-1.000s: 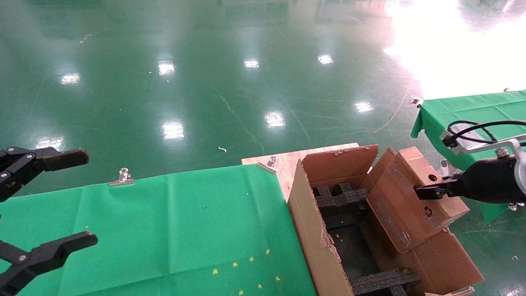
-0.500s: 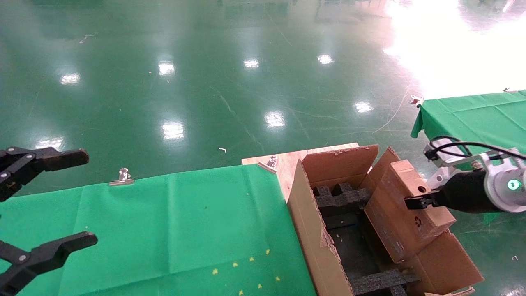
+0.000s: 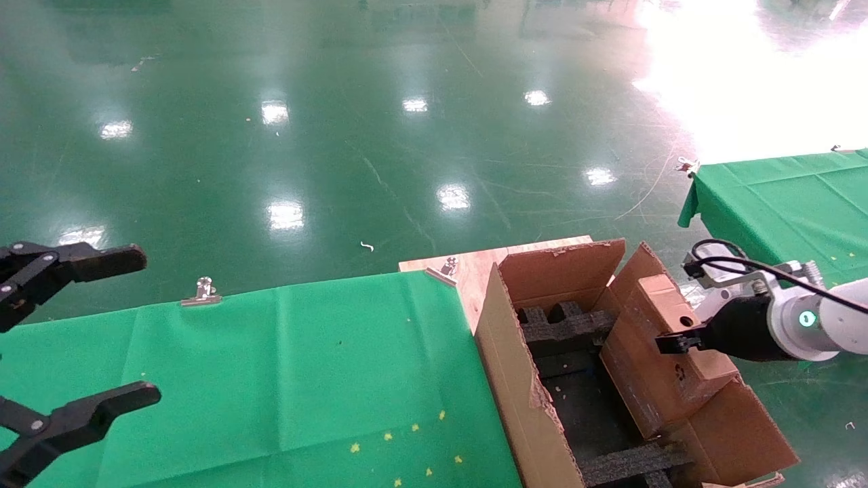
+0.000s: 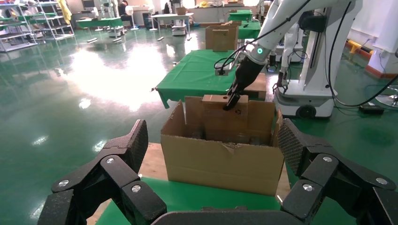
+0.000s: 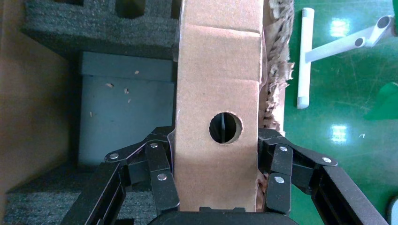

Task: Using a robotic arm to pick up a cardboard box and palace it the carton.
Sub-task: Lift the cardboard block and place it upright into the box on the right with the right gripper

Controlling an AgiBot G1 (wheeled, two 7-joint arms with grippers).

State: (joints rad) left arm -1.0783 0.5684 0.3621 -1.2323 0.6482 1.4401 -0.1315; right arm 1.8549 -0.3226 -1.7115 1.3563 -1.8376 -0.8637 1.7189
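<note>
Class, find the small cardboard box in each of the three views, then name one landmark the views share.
Head view: cardboard box at lower right, held by right gripper.
Left wrist view: upper centre, inside carton.
Right wrist view: centre, between the fingers.
Shared landmark: the carton.

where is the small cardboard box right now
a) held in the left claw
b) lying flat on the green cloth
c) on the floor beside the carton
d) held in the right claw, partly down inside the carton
d: the right claw is shut on the cardboard box, whose lower end dips into the carton; the left claw is open over the green cloth.
</note>
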